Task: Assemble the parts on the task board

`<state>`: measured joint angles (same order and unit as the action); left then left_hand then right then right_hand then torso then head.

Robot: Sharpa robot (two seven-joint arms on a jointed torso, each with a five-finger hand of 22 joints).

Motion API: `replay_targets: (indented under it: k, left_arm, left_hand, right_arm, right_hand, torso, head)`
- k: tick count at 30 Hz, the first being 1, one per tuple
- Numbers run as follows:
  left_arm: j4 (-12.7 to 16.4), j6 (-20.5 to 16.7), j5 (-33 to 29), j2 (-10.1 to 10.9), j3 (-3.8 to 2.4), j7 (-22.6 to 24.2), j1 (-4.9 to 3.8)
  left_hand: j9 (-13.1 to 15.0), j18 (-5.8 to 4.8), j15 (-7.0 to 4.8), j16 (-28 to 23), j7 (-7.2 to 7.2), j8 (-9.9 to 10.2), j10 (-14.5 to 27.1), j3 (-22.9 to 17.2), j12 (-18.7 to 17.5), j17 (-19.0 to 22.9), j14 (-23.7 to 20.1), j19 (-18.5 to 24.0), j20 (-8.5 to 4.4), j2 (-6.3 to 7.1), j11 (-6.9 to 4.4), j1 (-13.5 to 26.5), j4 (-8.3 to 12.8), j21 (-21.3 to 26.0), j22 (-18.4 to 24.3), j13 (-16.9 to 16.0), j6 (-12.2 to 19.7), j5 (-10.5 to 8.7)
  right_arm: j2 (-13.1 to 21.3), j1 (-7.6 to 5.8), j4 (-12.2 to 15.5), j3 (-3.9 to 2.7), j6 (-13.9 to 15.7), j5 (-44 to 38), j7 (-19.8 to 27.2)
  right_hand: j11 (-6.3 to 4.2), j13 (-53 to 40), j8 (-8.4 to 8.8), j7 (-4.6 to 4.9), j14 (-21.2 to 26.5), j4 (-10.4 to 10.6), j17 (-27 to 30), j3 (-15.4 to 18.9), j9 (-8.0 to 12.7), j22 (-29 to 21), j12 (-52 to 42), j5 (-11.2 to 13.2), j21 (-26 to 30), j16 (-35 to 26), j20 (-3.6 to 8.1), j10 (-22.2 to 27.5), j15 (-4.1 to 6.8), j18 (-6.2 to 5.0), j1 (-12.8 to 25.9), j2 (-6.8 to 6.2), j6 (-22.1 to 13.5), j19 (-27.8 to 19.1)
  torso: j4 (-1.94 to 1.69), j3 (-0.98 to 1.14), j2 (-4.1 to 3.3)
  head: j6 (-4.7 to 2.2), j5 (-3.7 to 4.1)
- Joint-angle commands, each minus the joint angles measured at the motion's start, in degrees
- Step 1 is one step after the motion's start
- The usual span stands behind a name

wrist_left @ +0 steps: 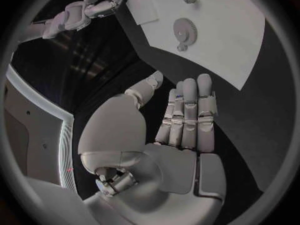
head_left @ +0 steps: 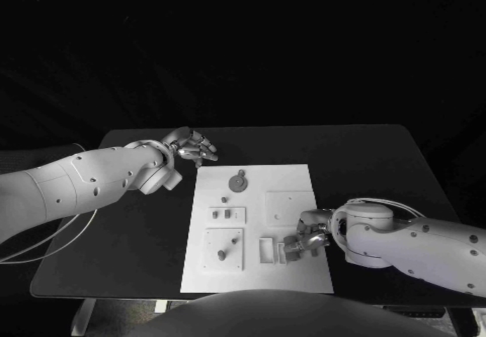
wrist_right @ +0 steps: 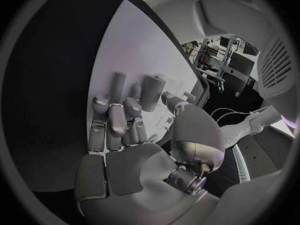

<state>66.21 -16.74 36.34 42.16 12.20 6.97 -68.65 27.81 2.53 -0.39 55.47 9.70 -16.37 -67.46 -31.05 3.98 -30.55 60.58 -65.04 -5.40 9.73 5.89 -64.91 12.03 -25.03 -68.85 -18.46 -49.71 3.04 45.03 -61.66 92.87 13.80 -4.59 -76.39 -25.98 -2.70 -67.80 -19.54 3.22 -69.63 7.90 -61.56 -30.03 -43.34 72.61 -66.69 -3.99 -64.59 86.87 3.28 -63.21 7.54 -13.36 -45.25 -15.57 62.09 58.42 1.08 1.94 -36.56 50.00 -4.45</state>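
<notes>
Right, we're looking down on a black table (head_left: 375, 161) with darkness behind it, and the white task board (head_left: 289, 179) lies lengthwise down the middle. At the board's far end a round gear-like part (head_left: 238, 182) sits flat, also seen from the left wrist camera (wrist_left: 183, 31). Nearer along the board come small raised plates with little parts (head_left: 227, 213) standing in them, and a larger square plate (head_left: 222, 249) toward the near left corner. The left hand (head_left: 190, 149) hangs over bare tabletop just off the board's far left corner, fingers straight and side by side, thumb apart, holding nothing; its own camera shows those fingers (wrist_left: 187, 115) above the dark surface beside the board's edge. The right hand (head_left: 309, 235) is held above the board's near right area, fingers bent over small parts there (head_left: 291, 247). Whether it pinches one of them, I cannot tell. From the right wrist camera its fingers (wrist_right: 115, 122) lie over the white board.
</notes>
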Motion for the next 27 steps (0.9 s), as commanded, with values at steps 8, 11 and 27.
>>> replay_targets:
  k: [8,11,27]
  left_arm:
    - [0.4,0.7,-0.4,0.1,-0.04,0.1,-0.05]
    - [0.4,0.9,-0.4,0.1,-0.04,0.0,-0.05]
    - [0.5,0.8,-0.4,0.2,-0.04,-0.2,-0.05]
  left_hand:
    - [-0.1,2.99,0.14,-0.4,0.42,-0.1,0.4,0.1,0.1,-0.1,0.3,0.0,-0.48,-0.01,0.15,0.5,-0.5,0.3,-0.1,0.1,0.1,-0.13]
    - [-0.1,2.99,0.15,-0.4,0.44,-0.1,0.5,0.1,0.1,-0.2,0.3,0.0,-0.47,-0.01,0.16,0.6,-0.6,0.3,-0.1,0.1,0.1,-0.13]
    - [-0.2,3.01,0.17,-0.4,0.47,-0.1,0.6,0.0,0.0,-0.2,0.3,0.1,-0.47,-0.01,0.19,0.6,-0.6,0.4,-0.2,0.1,0.2,-0.12]
  right_arm:
    - [-1.3,0.12,-0.7,0.0,-0.2,-0.3,-2.3]
    - [-1.6,0.33,-0.8,0.0,-0.1,-0.3,-2.6]
    - [-1.3,0.43,-0.7,0.0,1.3,0.8,-3.7]
  right_hand:
    - [0.78,0.6,2.72,1.07,2.3,2.4,2.1,2.9,1.0,-0.1,0.3,1.1,0.6,-0.4,-0.06,1.6,-0.16,-1.64,0.2,-1.41,-2.3,-1.2]
    - [1.04,0.8,3.43,1.34,3.0,3.4,2.6,3.8,1.4,-0.2,0.3,1.2,0.8,-0.4,-0.1,1.9,-0.34,-1.64,0.1,-1.4,-2.8,-1.6]
    - [0.93,2.6,4.81,1.53,3.0,-17.8,3.6,8.1,2.6,0.2,-0.9,-5.9,0.6,0.5,-1.7,2.1,-1.36,-1.64,-11.2,14.68,-0.7,-2.3]
  torso:
    - [-0.02,-0.04,-0.09]
    - [0.02,0.0,-0.07]
    - [0.09,0.03,-0.07]
  head:
    - [0.0,-0.29]
    - [0.0,-0.35]
    - [0.0,-0.34]
